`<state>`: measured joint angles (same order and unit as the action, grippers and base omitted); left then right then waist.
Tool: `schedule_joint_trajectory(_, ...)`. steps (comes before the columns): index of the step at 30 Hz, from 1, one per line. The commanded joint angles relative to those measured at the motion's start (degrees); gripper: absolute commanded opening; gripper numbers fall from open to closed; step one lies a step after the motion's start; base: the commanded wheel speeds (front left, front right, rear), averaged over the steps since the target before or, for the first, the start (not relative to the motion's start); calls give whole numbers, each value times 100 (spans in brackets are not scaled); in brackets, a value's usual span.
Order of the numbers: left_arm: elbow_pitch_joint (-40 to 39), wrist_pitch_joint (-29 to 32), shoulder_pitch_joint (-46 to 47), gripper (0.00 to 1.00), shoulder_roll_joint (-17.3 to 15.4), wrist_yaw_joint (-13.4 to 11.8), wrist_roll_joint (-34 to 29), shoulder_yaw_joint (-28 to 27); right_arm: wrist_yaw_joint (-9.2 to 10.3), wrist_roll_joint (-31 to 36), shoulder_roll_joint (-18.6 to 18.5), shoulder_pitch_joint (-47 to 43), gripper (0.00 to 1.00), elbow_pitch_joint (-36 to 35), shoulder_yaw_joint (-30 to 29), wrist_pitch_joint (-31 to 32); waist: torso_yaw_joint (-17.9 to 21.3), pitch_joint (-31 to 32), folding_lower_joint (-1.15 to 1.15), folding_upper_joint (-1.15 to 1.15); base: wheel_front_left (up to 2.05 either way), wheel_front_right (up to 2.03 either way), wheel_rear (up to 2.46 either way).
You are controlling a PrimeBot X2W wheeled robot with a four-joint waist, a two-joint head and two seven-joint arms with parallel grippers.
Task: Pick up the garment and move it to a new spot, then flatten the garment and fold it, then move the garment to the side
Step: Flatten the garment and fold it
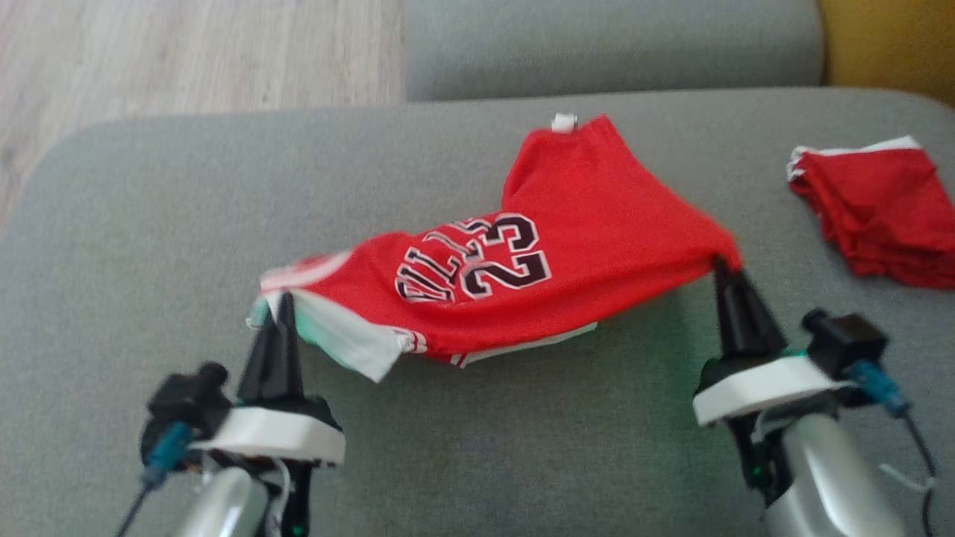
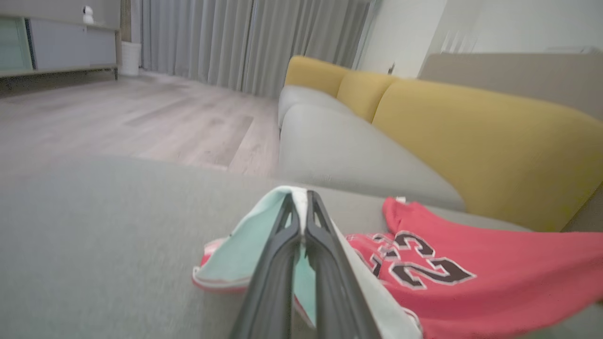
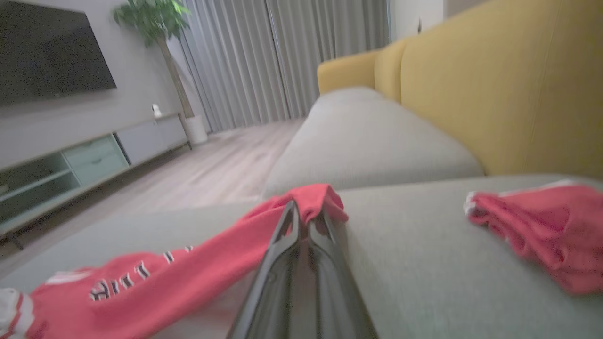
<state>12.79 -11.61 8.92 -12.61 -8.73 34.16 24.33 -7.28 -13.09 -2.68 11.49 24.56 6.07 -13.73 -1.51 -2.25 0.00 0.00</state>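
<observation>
You've got the red jersey (image 1: 567,216) strung across the middle of the grey seat cushion (image 1: 477,447), near edge hanging just above it. Your left gripper (image 1: 282,304) is pinching its white-trimmed corner and your right gripper (image 1: 722,262) its red corner. Another red pile (image 1: 880,216) sits on the cushion's right side.

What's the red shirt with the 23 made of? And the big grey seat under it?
The jersey looks like thin, soft sports fabric, probably a synthetic knit: it is matte, and it sags and creases where it hangs. The grey cushion seems to be woven upholstery cloth, matte with a fine speckled weave.
</observation>
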Motion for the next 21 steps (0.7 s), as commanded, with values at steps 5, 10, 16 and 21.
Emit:
schedule_joint_trajectory(5, -1641, 137, 378, 0, -581, -118, -243, -400, -21, 39, -20, 89, 0, -1503, -219, -68, 120, 423, 0, 0, 0, 0, 0)
schedule_joint_trajectory(10, -2734, 468, 598, 0, -926, -263, -398, -573, -21, 43, -20, 6, 0, -2589, -450, 99, 172, 521, 0, 0, 0, 0, 0)
schedule_joint_trajectory(16, -4131, 1126, 1257, 0, -1466, -380, -686, -849, -21, 154, -20, -15, 0, -4084, -741, 589, 263, 571, 0, 0, 0, 0, 0)
schedule_joint_trajectory(21, -4677, 1774, 1980, 0, -1768, -289, -728, -911, -21, 334, -20, 35, 0, -5094, -846, 1097, 313, 496, 0, 0, 0, 0, 0)
